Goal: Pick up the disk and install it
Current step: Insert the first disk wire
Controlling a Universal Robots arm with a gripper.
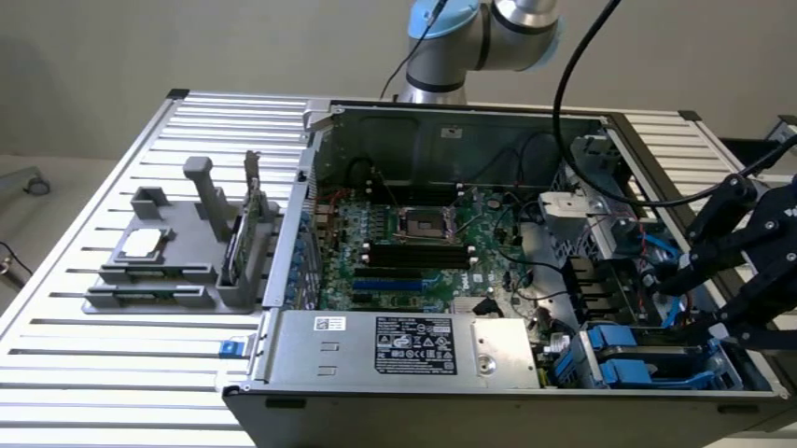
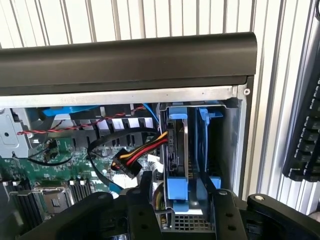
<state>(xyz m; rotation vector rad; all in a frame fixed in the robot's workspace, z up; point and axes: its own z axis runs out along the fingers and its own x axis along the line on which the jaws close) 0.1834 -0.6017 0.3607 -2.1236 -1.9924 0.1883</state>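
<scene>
Gripper [image 2: 182,200] part open, holding nothing, straddling the disk [image 2: 176,150] seated in its bay (risk: half-latched carrier could work loose).

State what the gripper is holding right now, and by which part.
Nothing is held. The black gripper stands open just above the silver-grey hard drive in its blue plastic carrier, which sits upright in the computer case's drive bay, fingers clear of it.

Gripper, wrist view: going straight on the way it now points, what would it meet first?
Most likely the disk, standing on edge in its blue carrier in the case's drive bay, straight ahead between the open fingers of the gripper. Depth is unclear.
</scene>
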